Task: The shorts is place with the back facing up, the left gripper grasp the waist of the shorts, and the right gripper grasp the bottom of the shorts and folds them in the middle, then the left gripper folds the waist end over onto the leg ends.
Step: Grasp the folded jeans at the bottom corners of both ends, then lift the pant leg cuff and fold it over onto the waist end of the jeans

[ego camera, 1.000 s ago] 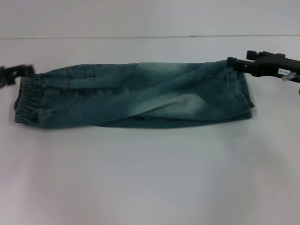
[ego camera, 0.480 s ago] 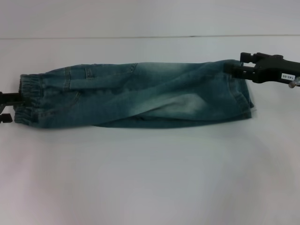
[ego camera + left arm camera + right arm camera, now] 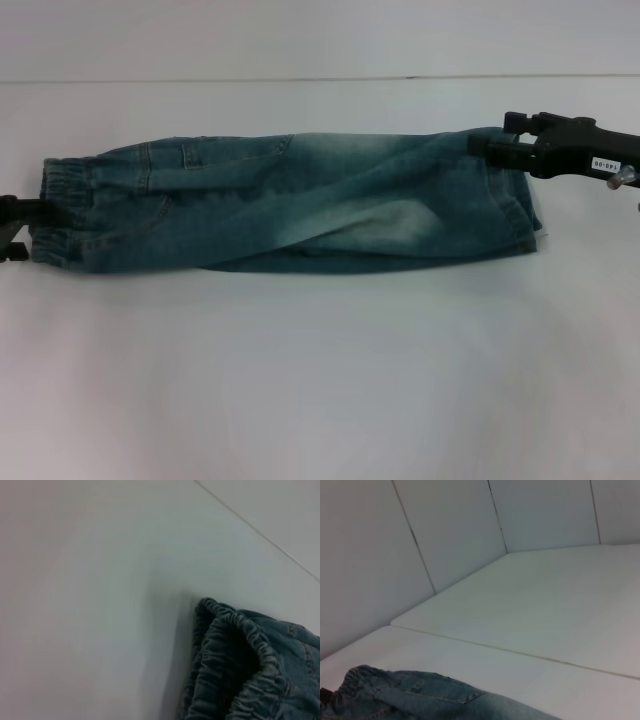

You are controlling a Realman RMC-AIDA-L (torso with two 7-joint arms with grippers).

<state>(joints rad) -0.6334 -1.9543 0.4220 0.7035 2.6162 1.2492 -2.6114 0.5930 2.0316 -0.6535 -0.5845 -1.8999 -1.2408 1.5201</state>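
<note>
Since the shorts point(image 3: 290, 205) lie folded lengthwise, I'd have the left gripper point(image 3: 12, 228) pinch both waist point(image 3: 58, 215) layers; neither its grip nor the right gripper's point(image 3: 480, 146) is discernible.

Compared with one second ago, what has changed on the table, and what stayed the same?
The left gripper dropped from beside the far corner of the waist to about its mid-height at the picture's left edge. The right gripper shifted a little leftward over the far corner of the leg ends. No grasp or release is visible. The shorts stayed folded lengthwise, flat on the white table.
</note>
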